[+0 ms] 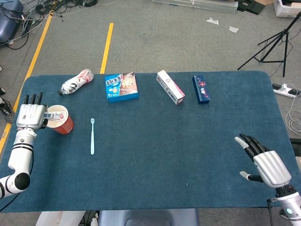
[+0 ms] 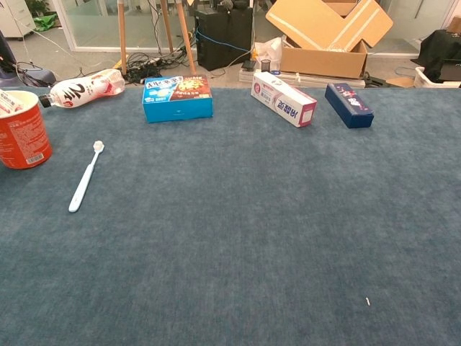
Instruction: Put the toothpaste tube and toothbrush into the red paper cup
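left hand (image 1: 30,115): fingers gripping | right hand (image 1: 265,162): fingers spread, empty

Open cloth is lying between the right hand (image 1: 263,162) and the toothbrush (image 1: 92,136). Standing in the way at twelve o'clock: bottle (image 1: 76,82), blue box (image 1: 121,87), white carton (image 1: 170,87), navy box (image 1: 201,89). The cup (image 1: 61,119) is crowding the brush's nine o'clock side.

Table cloth (image 1: 155,155) — deep blue. Cup (image 2: 21,137) — red, white inside. Toothbrush (image 2: 84,179) — pale blue. Bottle (image 2: 81,89) — white label, black strokes, pink end. Snack box (image 2: 177,98) — bright blue, printed picture. Long box (image 2: 284,99) — white and pink. Small box (image 2: 348,104) — navy. My hands (image 1: 31,114) — silver, black fingers.
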{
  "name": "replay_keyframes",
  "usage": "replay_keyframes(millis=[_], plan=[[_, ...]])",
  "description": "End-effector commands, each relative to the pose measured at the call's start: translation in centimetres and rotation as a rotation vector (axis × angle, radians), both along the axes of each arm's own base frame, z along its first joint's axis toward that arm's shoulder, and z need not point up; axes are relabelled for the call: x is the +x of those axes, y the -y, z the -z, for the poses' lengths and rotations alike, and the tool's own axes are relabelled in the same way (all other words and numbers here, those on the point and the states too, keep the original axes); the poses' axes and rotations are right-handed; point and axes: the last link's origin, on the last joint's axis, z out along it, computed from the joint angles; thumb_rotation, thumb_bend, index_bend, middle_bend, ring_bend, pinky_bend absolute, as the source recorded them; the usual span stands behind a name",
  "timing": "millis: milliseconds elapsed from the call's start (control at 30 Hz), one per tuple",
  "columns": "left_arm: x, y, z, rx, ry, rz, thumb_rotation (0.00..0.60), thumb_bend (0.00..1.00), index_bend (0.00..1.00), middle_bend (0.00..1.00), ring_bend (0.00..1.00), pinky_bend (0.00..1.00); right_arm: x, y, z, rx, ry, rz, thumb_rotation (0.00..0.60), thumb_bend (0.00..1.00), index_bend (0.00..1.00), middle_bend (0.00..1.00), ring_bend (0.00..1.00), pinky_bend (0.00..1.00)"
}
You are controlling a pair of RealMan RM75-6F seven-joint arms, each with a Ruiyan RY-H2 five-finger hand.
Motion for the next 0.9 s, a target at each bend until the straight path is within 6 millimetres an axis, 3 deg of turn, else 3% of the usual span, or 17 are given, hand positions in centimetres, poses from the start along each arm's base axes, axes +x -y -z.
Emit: replay_keyframes(millis=[33, 900], plan=[[0.1, -0.4, 0.6, -0.016, -0.002, -0.015, 0.6, 0.4, 0.91, 0.0, 0.0, 0.0, -0.1, 0.0, -0.1, -0.003, 0.002, 0.003, 0.6, 0.0, 0.07, 0.09, 0.11, 0.43], [-1.0, -0.1, 1.8, -0.069, -0.061, -0.068, 0.6, 0.4, 0.91, 0.0, 0.0, 0.0, -0.5, 0.0, -0.1, -0.002, 0.01, 0.011, 0.6, 0.0, 0.07, 0.09, 0.11, 0.43]])
